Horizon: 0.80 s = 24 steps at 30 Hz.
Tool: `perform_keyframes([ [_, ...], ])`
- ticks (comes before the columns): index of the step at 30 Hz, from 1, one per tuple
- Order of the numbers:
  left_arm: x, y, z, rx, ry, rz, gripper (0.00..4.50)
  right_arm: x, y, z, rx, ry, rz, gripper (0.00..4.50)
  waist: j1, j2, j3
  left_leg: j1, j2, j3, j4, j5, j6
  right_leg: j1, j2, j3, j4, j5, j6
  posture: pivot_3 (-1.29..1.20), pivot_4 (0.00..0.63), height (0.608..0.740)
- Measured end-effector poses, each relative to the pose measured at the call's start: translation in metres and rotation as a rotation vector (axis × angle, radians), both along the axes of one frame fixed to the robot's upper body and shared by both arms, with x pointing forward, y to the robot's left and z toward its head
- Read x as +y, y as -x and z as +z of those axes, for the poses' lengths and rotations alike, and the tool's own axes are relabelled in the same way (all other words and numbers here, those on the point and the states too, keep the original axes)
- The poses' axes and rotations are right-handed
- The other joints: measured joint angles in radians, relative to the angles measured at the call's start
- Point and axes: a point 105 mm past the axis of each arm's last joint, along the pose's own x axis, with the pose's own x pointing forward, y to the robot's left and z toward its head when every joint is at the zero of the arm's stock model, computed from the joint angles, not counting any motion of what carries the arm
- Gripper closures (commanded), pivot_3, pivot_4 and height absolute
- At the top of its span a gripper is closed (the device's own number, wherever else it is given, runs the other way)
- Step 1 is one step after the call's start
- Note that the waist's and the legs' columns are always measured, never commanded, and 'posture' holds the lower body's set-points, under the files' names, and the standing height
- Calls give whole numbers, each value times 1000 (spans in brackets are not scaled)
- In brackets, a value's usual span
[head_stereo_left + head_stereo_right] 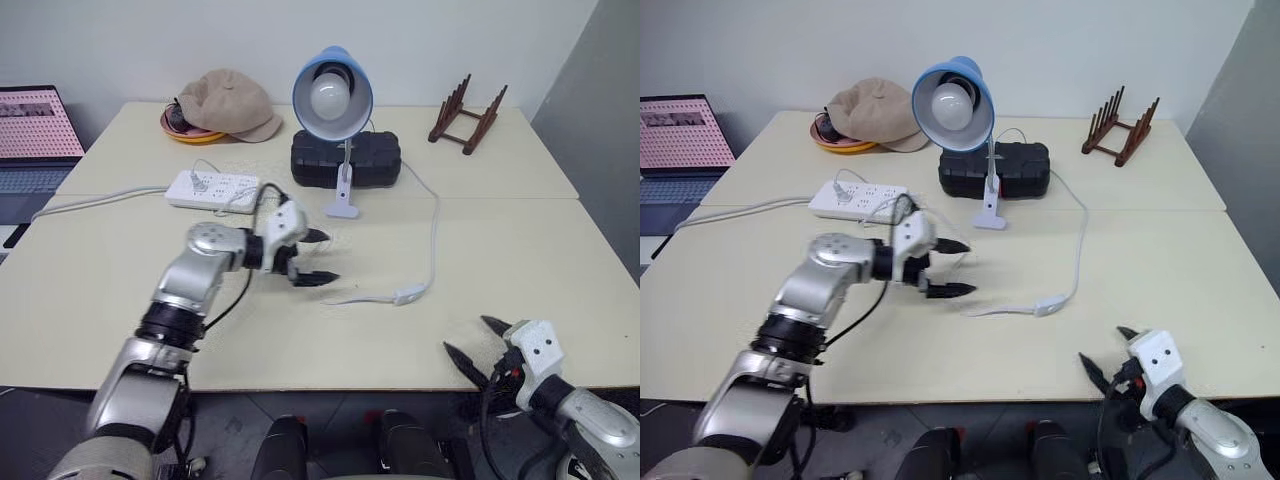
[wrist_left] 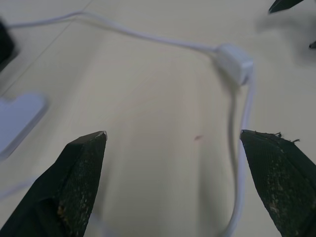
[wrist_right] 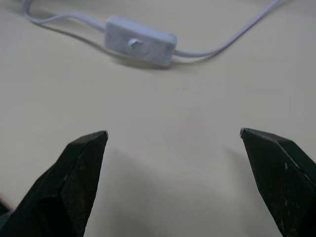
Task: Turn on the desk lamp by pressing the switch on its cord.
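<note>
Right gripper (image 3: 173, 133), jaws spread wide above the counter (image 3: 173, 163); ahead, the switch (image 3: 140, 40) on its cord (image 3: 232, 39).

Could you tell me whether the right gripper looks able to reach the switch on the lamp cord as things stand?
Probably yes. The right gripper is open at the table's near edge, and only bare table lies between it and the switch. The left gripper hovers off to the switch's other side.

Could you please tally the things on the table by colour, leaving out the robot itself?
White: 3 – power strip, cord, switch
Blue: 1 – desk lamp
Black: 1 – case
Beige: 1 – cap
Brown: 1 – wooden rack
Orange-yellow: 1 – bowl
Total: 8
</note>
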Motion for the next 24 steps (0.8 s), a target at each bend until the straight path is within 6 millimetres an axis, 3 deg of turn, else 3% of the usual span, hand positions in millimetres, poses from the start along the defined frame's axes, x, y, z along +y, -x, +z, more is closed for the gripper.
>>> perform_keyframes([
  [3, -37, 12, -11, 0, 9, -105, 11, 3, 3, 4, 4, -1, 0, 0, -1, -1, 0, -1, 0, 0, 0, 0, 0, -1, 0, 0, 0, 0, 0, 0, 150, 740],
  [5, -43, 13, -15, 1, 4, -114, 11, -1, 0, 6, -11, 3, -44, 0, -4, -1, 0, -1, 0, 0, 0, 0, 0, -1, 1, 0, 0, 0, 0, 0, 150, 740],
  [8, -29, 6, -15, 8, -16, -79, 11, -1, -8, 12, -48, 33, -46, 0, -8, -1, 1, -1, 0, -1, -1, 0, 0, -2, 1, 0, 0, 0, 0, 0, 150, 740],
  [11, -3, -4, -3, -13, -34, -19, 11, 5, -23, 26, -101, 118, 64, 0, -10, -1, 1, -1, 0, -1, 0, 0, 0, -1, 0, -1, 0, 0, 0, 0, 150, 740],
  [14, 14, -2, 8, -15, -34, -12, 11, 11, -38, 29, -105, 202, 204, 0, -10, -1, 2, -1, 0, 0, 0, 0, 0, -1, 0, 0, -2, 0, 0, 0, 150, 740],
  [19, 21, 33, 4, -18, 22, -45, 11, 13, -83, 42, -150, 456, 514, 0, -16, -1, 4, -2, 0, 0, -1, 0, 0, -1, 0, -2, -3, 2, 6, 0, 150, 740],
  [24, 23, 59, 0, -33, 47, -17, 11, 0, -99, 21, -34, 585, 700, 0, 1, 0, 5, -5, 0, -1, -2, 0, 1, -2, 0, -4, -2, -1, 7, 0, 150, 740],
])
